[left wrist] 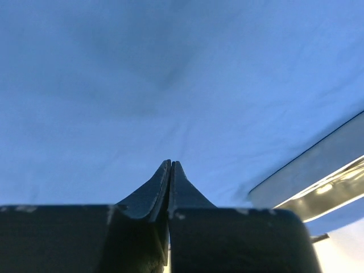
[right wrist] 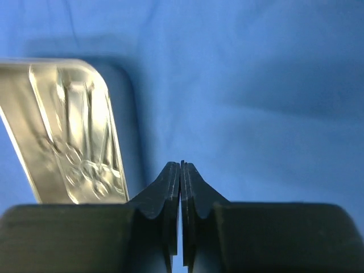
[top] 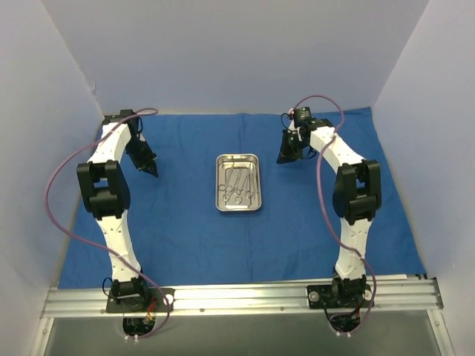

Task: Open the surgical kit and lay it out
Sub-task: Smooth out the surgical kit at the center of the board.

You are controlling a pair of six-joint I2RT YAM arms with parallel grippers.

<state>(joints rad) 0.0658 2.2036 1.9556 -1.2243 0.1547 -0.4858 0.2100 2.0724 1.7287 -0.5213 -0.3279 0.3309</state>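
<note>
The royal-blue cloth [top: 185, 222] lies spread flat over the table. The shiny steel tray [top: 237, 182] stands on it at the middle, with several ring-handled steel instruments [top: 239, 185] inside. My left gripper [top: 153, 170] is shut and empty, low over the cloth left of the tray. My right gripper [top: 284, 157] is shut and empty, over the cloth right of the tray's far end. In the left wrist view the gripper [left wrist: 171, 162] faces bare cloth with the tray's rim [left wrist: 318, 182] at right. In the right wrist view the gripper [right wrist: 181, 164] has the tray [right wrist: 74, 136] at its left.
White walls [top: 237, 52] enclose the table at the back and both sides. An aluminium rail [top: 245, 297] with both arm bases runs along the near edge. Purple cables [top: 52, 200] loop beside each arm.
</note>
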